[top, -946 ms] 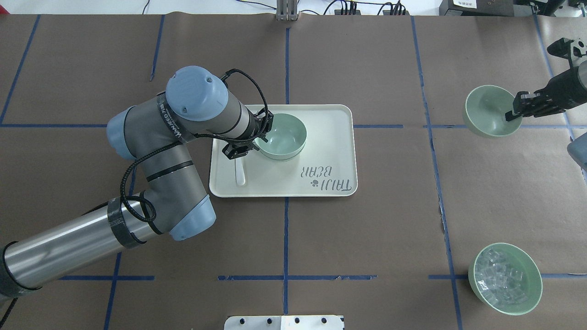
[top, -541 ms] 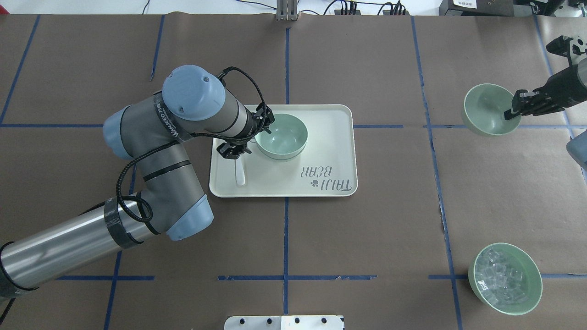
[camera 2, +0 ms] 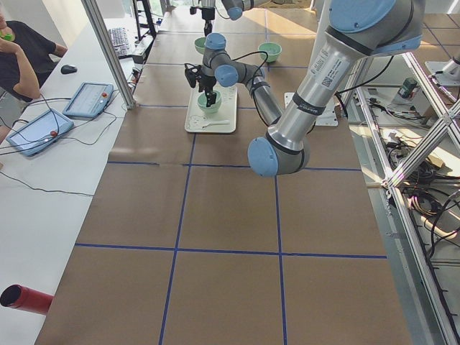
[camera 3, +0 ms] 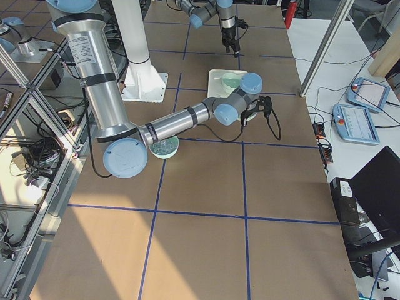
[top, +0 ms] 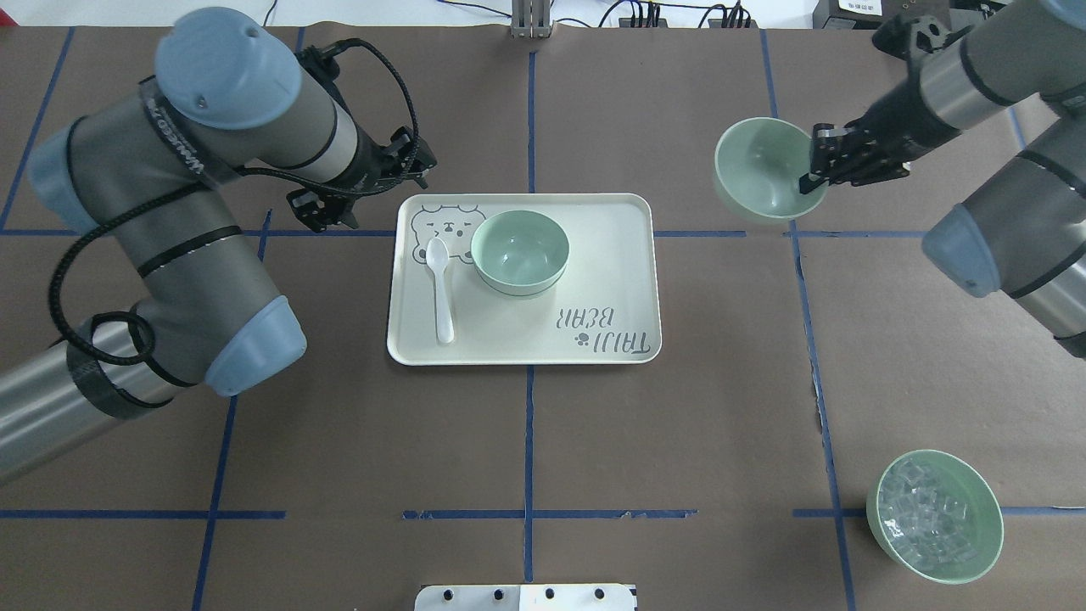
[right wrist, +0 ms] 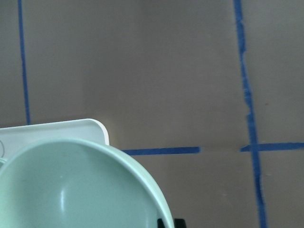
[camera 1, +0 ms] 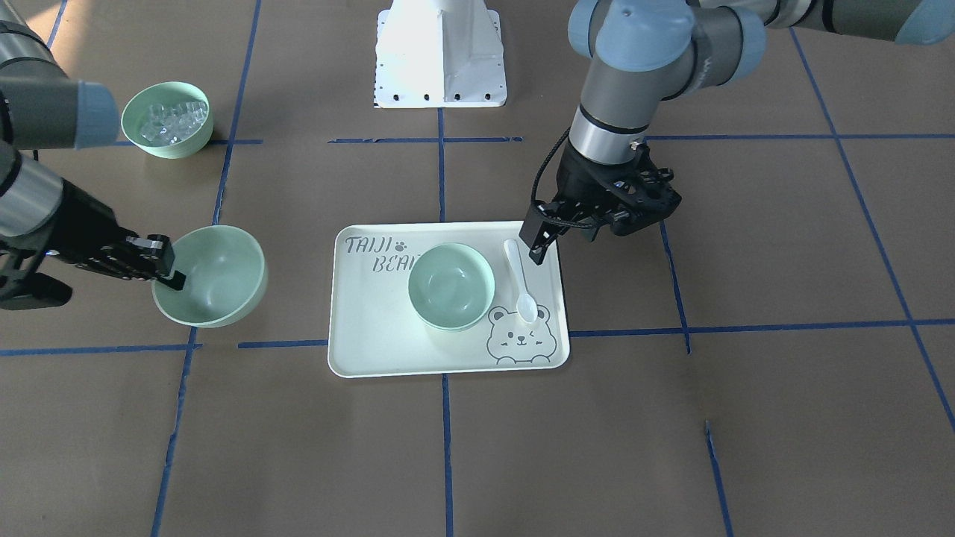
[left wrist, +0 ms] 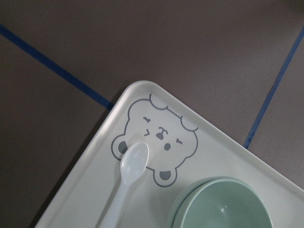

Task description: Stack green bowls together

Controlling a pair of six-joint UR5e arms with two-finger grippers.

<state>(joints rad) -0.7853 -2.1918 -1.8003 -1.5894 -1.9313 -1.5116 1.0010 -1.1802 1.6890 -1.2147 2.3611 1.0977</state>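
Observation:
A stack of two nested green bowls (top: 519, 252), told by its double rim in the left wrist view (left wrist: 223, 206), stands on the bear tray (top: 594, 271); it also shows in the front view (camera 1: 451, 286). My left gripper (top: 361, 191) is open and empty, raised beside the tray's far left corner (camera 1: 597, 220). My right gripper (top: 814, 170) is shut on the rim of a third green bowl (top: 759, 170) and holds it tilted to the right of the tray. The same bowl shows in the front view (camera 1: 216, 276) and the right wrist view (right wrist: 71, 190).
A white spoon (top: 439, 288) lies on the tray left of the stack, its head on the bear drawing. A green bowl with clear cubes (top: 933, 516) stands at the near right. The robot's white base plate (top: 526, 597) is at the near edge.
My left gripper has let go of the tray's bowl and drawn back up and to the left, uncovering the spoon and bear. My right gripper has carried its bowl left toward the tray.

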